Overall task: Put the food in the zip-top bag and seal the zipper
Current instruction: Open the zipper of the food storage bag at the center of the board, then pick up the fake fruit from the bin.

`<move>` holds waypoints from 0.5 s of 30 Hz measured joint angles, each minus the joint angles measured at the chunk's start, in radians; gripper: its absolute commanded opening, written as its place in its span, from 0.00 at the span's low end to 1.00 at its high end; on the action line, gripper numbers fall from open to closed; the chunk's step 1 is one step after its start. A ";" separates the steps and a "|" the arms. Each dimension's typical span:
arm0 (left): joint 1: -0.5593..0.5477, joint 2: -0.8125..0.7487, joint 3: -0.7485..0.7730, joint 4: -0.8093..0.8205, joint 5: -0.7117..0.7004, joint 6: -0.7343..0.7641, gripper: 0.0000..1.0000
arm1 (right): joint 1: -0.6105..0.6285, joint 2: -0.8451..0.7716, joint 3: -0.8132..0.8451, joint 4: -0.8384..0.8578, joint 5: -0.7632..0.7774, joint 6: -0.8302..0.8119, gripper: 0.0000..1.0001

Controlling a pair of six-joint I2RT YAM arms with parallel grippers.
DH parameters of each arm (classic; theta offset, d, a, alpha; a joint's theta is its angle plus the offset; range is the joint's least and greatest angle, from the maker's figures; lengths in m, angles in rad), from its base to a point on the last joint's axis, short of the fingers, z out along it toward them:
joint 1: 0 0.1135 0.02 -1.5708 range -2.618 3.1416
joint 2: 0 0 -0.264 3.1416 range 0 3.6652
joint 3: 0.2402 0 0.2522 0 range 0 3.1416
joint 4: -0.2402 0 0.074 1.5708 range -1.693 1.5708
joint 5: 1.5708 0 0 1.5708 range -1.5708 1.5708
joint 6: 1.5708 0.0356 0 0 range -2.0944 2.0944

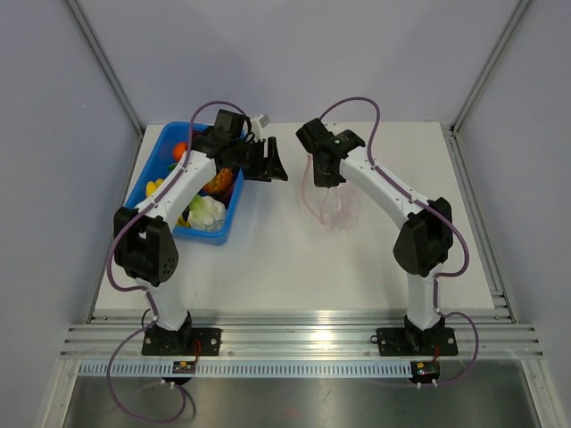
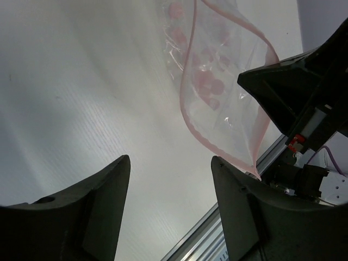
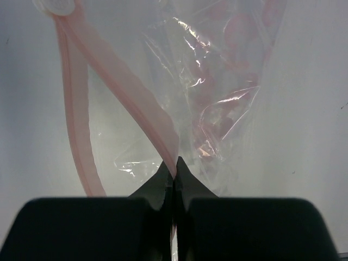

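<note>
The right gripper [image 3: 174,163] is pinched tight on the thin pink-red zipper strip [image 3: 76,109] of the crinkly transparent plastic bag [image 3: 217,109], which spreads ahead of its fingertips. The left gripper [image 2: 171,163] gapes wide and empty, near the bag's mouth.

Setting was a robotics lab test cell: left arm [image 1: 183,187] and right arm [image 1: 384,183] stood bolted to an aluminium rail [image 1: 303,334] at the near edge of a white table [image 1: 294,267], enclosed by plain grey wall panels [image 1: 53,134] and aluminium corner profiles [image 1: 102,58].
</note>
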 measured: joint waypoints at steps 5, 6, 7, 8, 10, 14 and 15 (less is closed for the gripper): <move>0.097 -0.013 0.021 -0.036 -0.068 -0.021 0.70 | 0.000 0.005 0.002 -0.009 -0.001 -0.001 0.00; 0.127 -0.025 0.021 -0.037 -0.105 -0.032 0.76 | 0.000 0.005 0.002 -0.009 -0.001 -0.001 0.00; 0.154 -0.036 0.021 -0.037 -0.145 -0.043 0.77 | 0.000 0.005 0.002 -0.010 -0.001 -0.001 0.00; 0.182 -0.047 0.021 -0.037 -0.191 -0.057 0.77 | 0.000 0.005 0.002 -0.009 -0.001 -0.001 0.00; 0.234 -0.065 0.025 -0.037 -0.267 -0.084 0.77 | 0.000 0.005 0.002 -0.009 -0.001 -0.003 0.00; 0.332 -0.069 0.050 -0.027 -0.378 -0.137 0.72 | 0.000 0.005 0.002 -0.008 -0.002 -0.009 0.00; 0.352 -0.069 0.050 -0.018 -0.392 -0.158 0.69 | 0.000 0.005 0.002 -0.008 -0.002 -0.010 0.00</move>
